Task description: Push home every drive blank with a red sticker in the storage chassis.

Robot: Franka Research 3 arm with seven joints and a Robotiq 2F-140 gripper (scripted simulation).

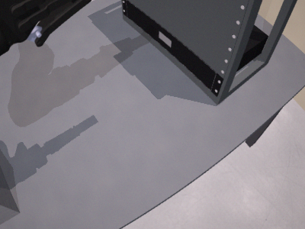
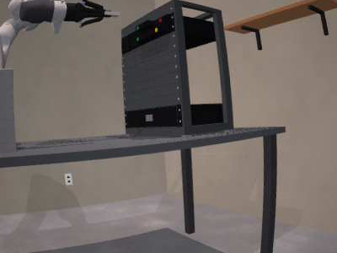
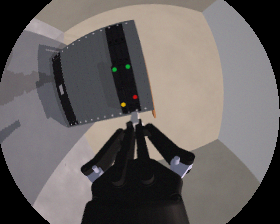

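The dark grey rack (image 2: 173,72) stands on the table, its storage chassis at the top of the front. Four stickers show there: one red (image 2: 160,20), one yellow (image 2: 156,29), and two green (image 2: 137,28) (image 2: 137,38). In the wrist view the red sticker (image 3: 135,97) sits beside the yellow one (image 3: 123,105), with the two green ones (image 3: 114,70) above. My gripper (image 2: 110,13) is shut and empty, held in the air to the left of the rack's upper front, apart from it. It also shows in the wrist view (image 3: 138,122) and at the upper left of the top view (image 1: 38,36).
A black unit (image 2: 153,118) with a pale label fills the rack's bottom slot. The arm's base column (image 2: 6,110) stands at the table's left end. A wooden shelf (image 2: 282,14) hangs on the wall to the right, behind the rack.
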